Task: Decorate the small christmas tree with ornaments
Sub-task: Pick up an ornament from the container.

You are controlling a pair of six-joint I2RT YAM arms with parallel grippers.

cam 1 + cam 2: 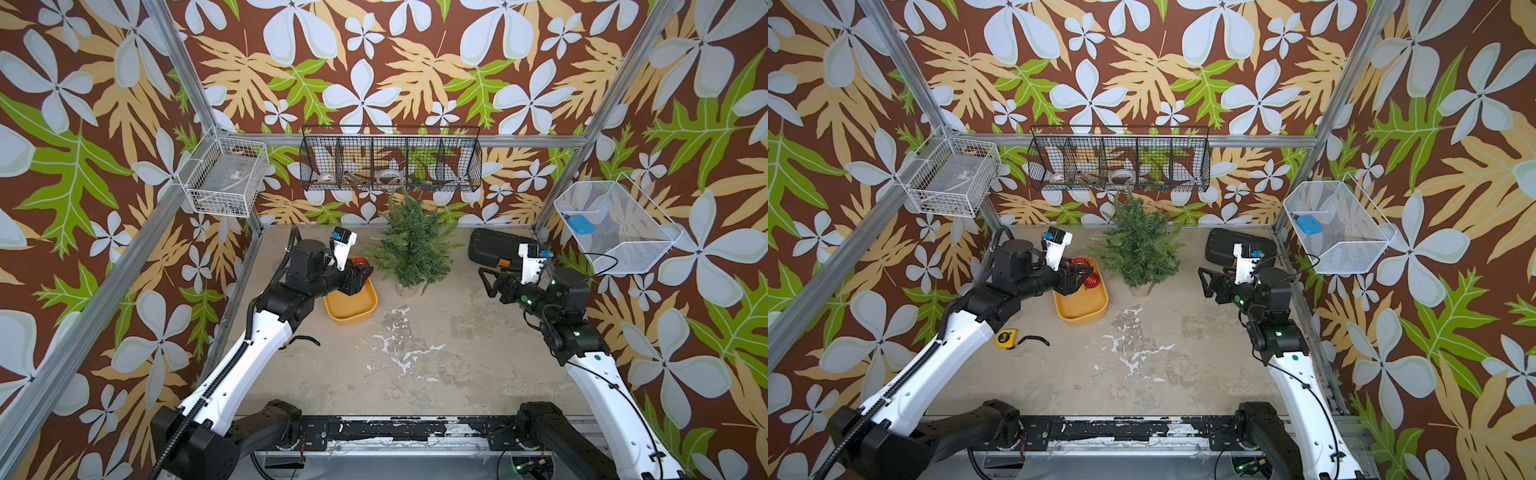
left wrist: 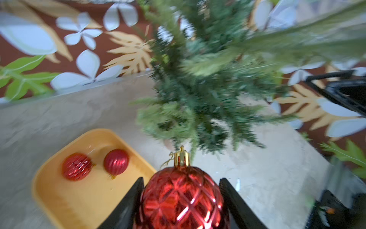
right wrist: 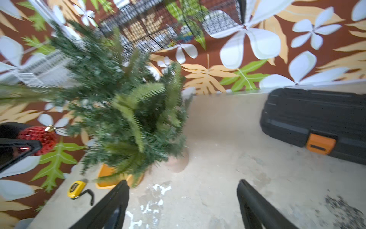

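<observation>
The small christmas tree (image 1: 409, 245) (image 1: 1138, 245) stands upright at the back middle of the table, bushy and dark green, on a pale base. My left gripper (image 1: 358, 270) (image 2: 181, 179) is shut on a red lattice ornament (image 2: 182, 198) (image 1: 1079, 262). It holds the ornament above the yellow tray (image 2: 59, 198), just left of the tree's lower branches, with the gold cap toward the tree. Two more red ornaments lie in the tray, one faceted (image 2: 76, 166) and one ribbed (image 2: 116, 161). My right gripper (image 1: 487, 282) (image 3: 182, 181) hangs open and empty to the right of the tree (image 3: 118, 109).
A black tool case with an orange latch (image 1: 494, 245) (image 3: 316, 123) lies at the back right. A yellow tape measure (image 1: 1005, 338) and a black curved piece (image 1: 1034, 340) lie beside the left arm. A black wire basket (image 1: 390, 164) hangs just above the treetop, and white baskets hang on both side walls.
</observation>
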